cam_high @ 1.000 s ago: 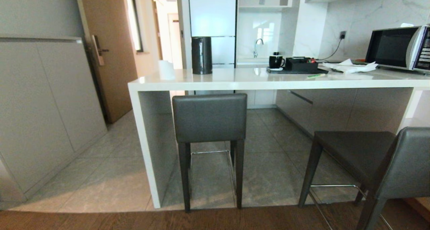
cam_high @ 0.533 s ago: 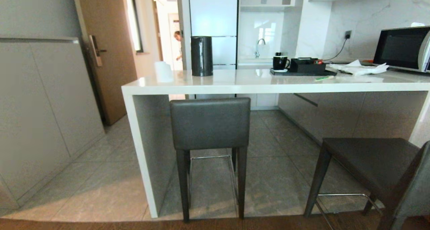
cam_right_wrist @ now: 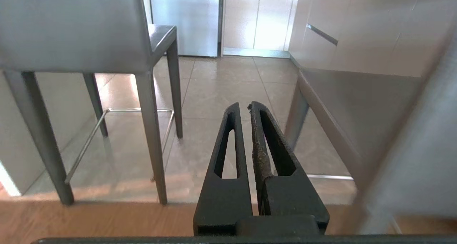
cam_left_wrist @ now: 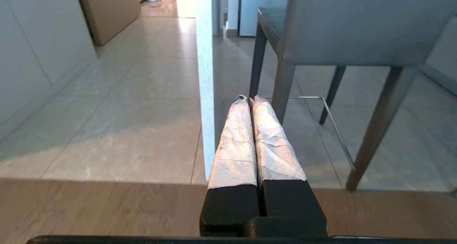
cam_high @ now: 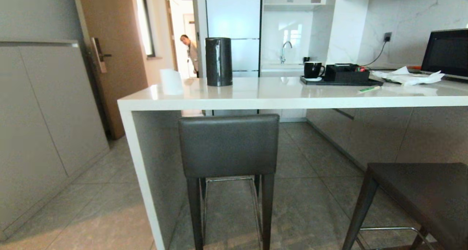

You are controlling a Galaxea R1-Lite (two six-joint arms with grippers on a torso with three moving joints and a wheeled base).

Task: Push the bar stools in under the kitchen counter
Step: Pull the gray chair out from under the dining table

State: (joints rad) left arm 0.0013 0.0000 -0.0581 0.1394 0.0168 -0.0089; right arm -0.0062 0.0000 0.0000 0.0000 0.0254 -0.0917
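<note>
Grey-backed left stool (cam_high: 228,147) is standing tucked under the kitchen counter (cam_high: 278,96) beside its end panel; the right stool (cam_high: 420,195) is sitting pulled out. Left gripper (cam_left_wrist: 249,98) and right gripper (cam_right_wrist: 242,106) are hanging low, fingers pressed together, holding nothing.

Head view: high, facing forward and slightly down across the kitchen counter (cam_high: 278,94), close to it. Left wrist view: low, level, looking past the left gripper (cam_left_wrist: 249,98) at the counter's end panel (cam_left_wrist: 205,94). Right wrist view: low, level, past the right gripper (cam_right_wrist: 243,106). All three share the left stool (cam_high: 229,147).
</note>
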